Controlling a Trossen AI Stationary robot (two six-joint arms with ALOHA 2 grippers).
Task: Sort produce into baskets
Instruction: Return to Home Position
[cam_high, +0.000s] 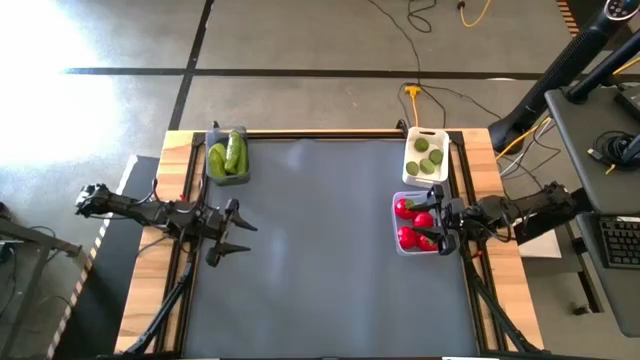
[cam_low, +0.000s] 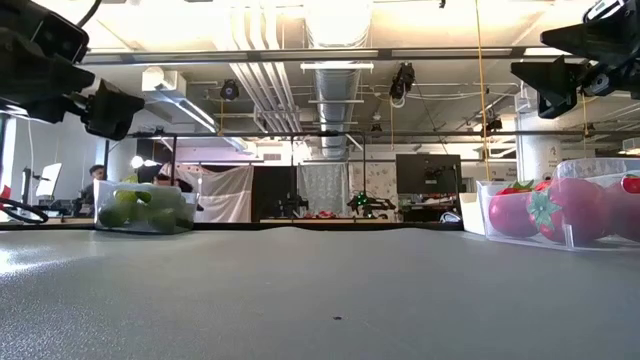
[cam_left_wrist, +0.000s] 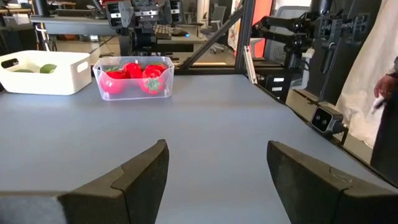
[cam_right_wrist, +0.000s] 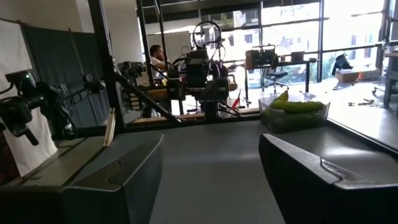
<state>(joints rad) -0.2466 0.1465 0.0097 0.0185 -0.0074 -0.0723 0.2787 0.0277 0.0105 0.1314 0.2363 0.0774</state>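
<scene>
A: High view?
B: Seeing left end effector (cam_high: 240, 237) over the left side of the counter (cam_high: 320, 250), fingers spread, holding nothing. Right end effector (cam_high: 428, 225) above the clear bin (cam_high: 396, 222), also spread and empty. Cucumbers (cam_high: 232, 155) in the dark grey bin (cam_high: 228, 182) at the picture's upper left. Limes (cam_high: 433, 166) in the white bin (cam_high: 425, 133) at the upper right. Tomatoes (cam_high: 407, 238) in the clear bin, just below the white one.
A: Low view?
B: Both arms up at the top corners, clear of the counter. Dark grey bin on the left, clear bin on the right, well apart.
A: Left wrist?
B: Fingers wide, nothing between. Looking across at the white bin and clear bin side by side; can't tell whether touching. Person's hand (cam_left_wrist: 382, 99) at the picture's edge, beyond the counter.
A: Right wrist?
B: Same here: released, gap empty. Cucumbers in the dark grey bin across the counter. Person (cam_right_wrist: 155, 56) far back in the room.
</scene>
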